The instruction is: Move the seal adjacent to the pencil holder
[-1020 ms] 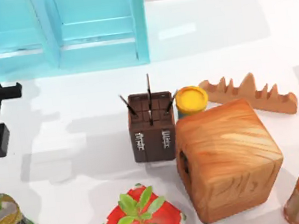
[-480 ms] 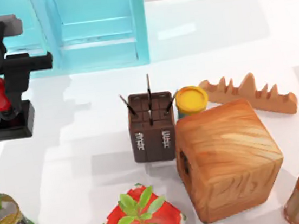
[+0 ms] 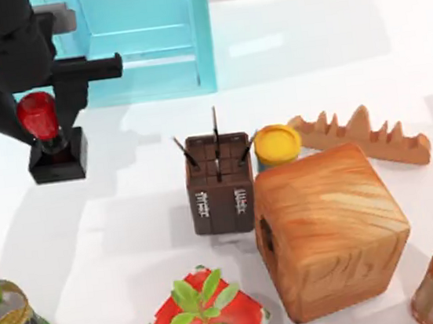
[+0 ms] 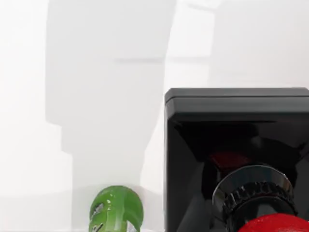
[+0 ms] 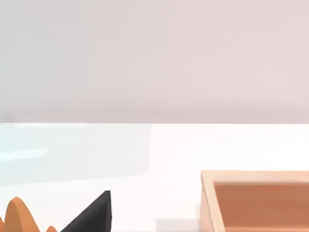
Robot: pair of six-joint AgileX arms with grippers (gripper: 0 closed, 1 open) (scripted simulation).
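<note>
L gripper [image 3: 38, 121] is at the top view's upper left, in front of the blue cabinet [image 3: 138, 37], jaws clamped on the red knob of the seal [image 3: 55, 146]. The seal's black base hangs under the knob w/ a shadow offset on the desk [image 3: 129, 220], so I judge it's lifted clear, not resting. Gripping by the knob keeps the square base free and level for setting down flat. Left wrist view shows the base [image 4: 236, 140] close up w/ white desk beyond and a green bottle cap [image 4: 116, 210] at the edge.

Pencil holder [image 3: 220, 182] stands mid-desk, well apart from the seal, to its right. Its right side is crowded: yellow-lidded jar [image 3: 278, 145] just beside it, big wooden cube [image 3: 331, 227] touching or nearly so. Potted plant [image 3: 205, 309] sits near its front. So the open left side looks like the sensible drop spot (least chance of a knock).

R arm is parked off to the right; its jaws' state can't be told.

Mid-carry, approx halfway by my judgement.
</note>
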